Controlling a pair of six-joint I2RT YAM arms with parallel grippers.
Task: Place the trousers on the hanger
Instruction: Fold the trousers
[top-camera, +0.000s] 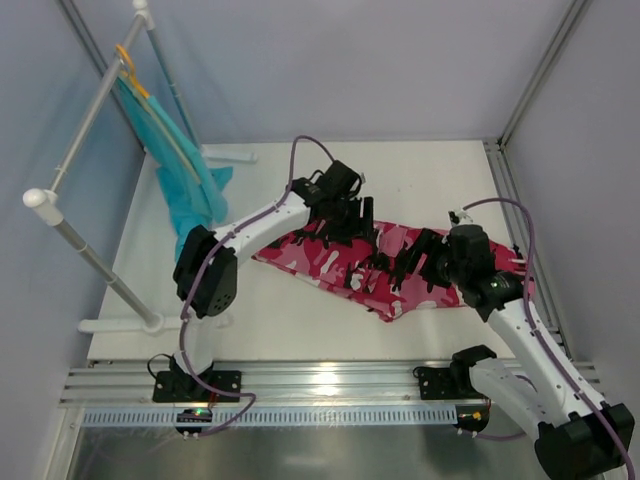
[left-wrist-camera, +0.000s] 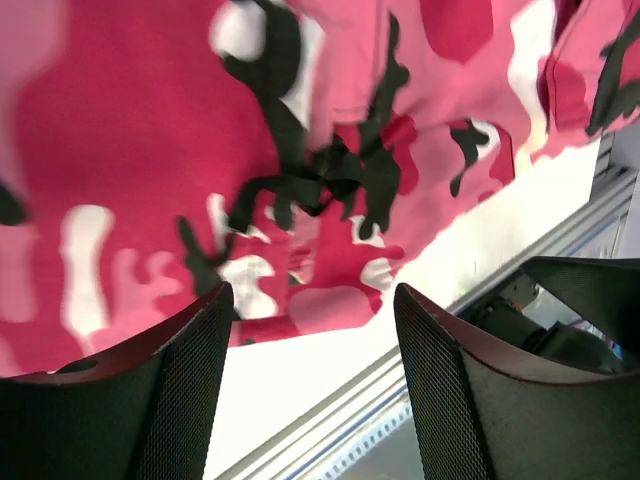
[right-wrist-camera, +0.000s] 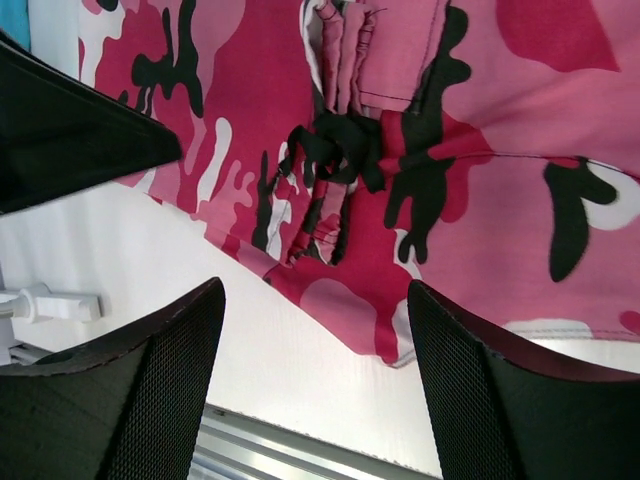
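The pink camouflage trousers (top-camera: 330, 262) lie crumpled across the middle of the white table. My left gripper (top-camera: 345, 225) hovers over their left half, open with nothing between its fingers. In the left wrist view the cloth (left-wrist-camera: 150, 150) fills the upper picture above the open left gripper (left-wrist-camera: 310, 300). My right gripper (top-camera: 405, 265) stands over the trousers' right half, open and empty too. The right wrist view shows the trousers (right-wrist-camera: 500, 130) with their near hem just beyond the open right gripper (right-wrist-camera: 315, 295). The hanger is in view.
A white tube rack (top-camera: 85, 130) stands at the left, carrying a teal garment (top-camera: 185, 170) on an orange hanger (top-camera: 128, 65). An aluminium rail (top-camera: 320, 385) runs along the table's near edge. The left arm's dark body (right-wrist-camera: 70, 130) shows in the right wrist view.
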